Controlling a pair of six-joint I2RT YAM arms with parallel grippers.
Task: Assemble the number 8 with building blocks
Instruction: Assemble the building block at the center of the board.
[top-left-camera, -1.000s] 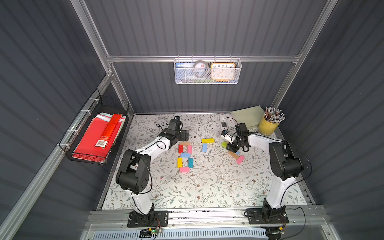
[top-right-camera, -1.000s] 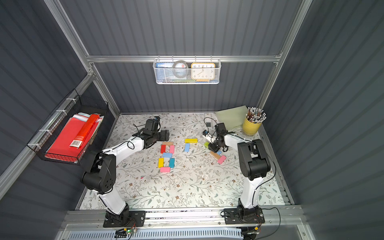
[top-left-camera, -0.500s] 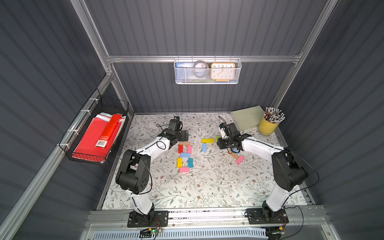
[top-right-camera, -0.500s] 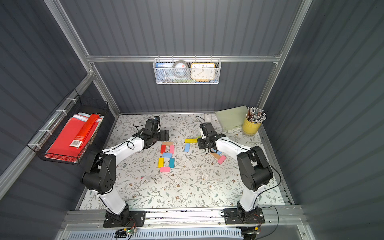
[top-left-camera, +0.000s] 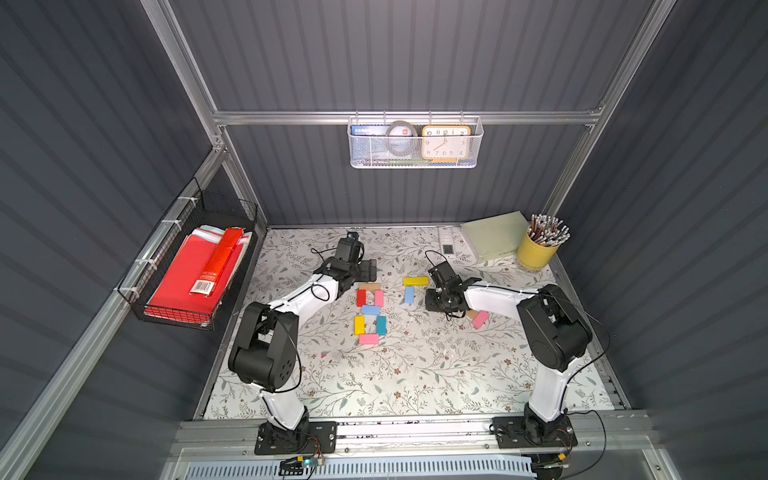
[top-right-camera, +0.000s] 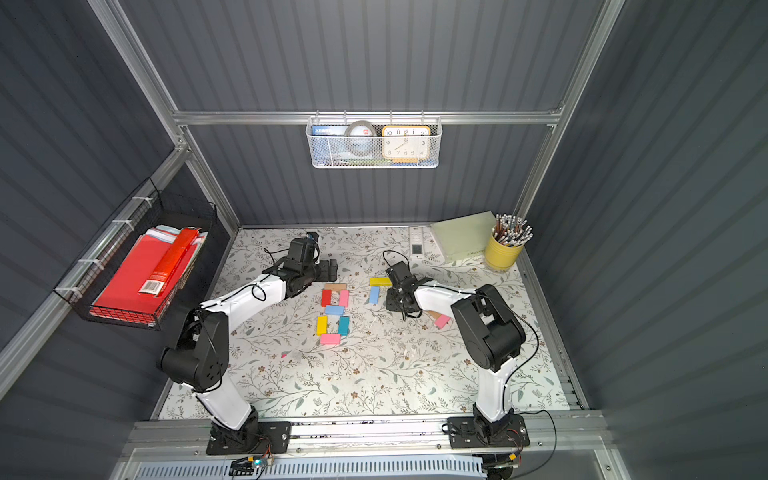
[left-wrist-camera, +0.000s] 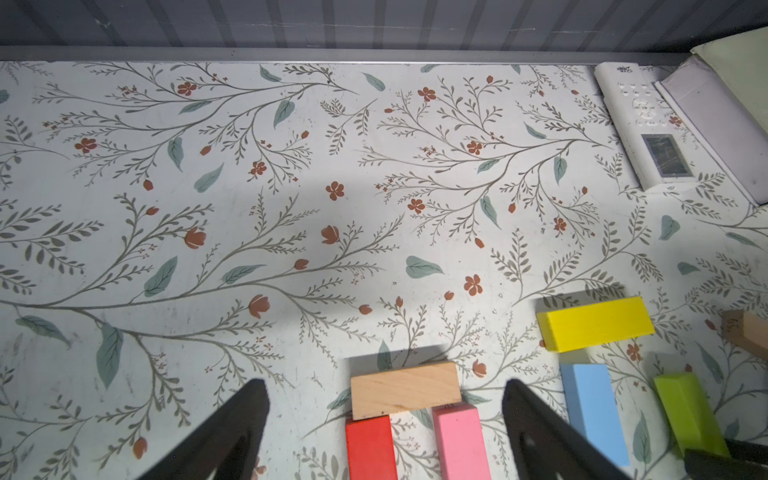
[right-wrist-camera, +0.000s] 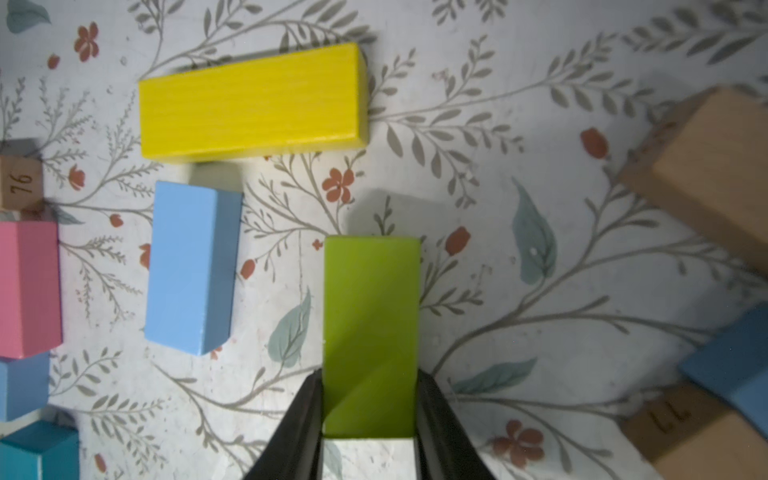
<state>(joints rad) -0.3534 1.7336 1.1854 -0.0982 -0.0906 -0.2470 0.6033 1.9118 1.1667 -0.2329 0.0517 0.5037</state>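
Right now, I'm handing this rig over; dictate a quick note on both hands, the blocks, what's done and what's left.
Left hand: open, empty, at the tan top block of the 8.
Right hand: shut on a green block, alongside the loose light blue block that sits under the yellow block.
Done: a seven-block 8 looks complete.
Left: seemingly a second figure; green probably goes under yellow's other end, opposite the blue. A spare pink block lies by the right arm.
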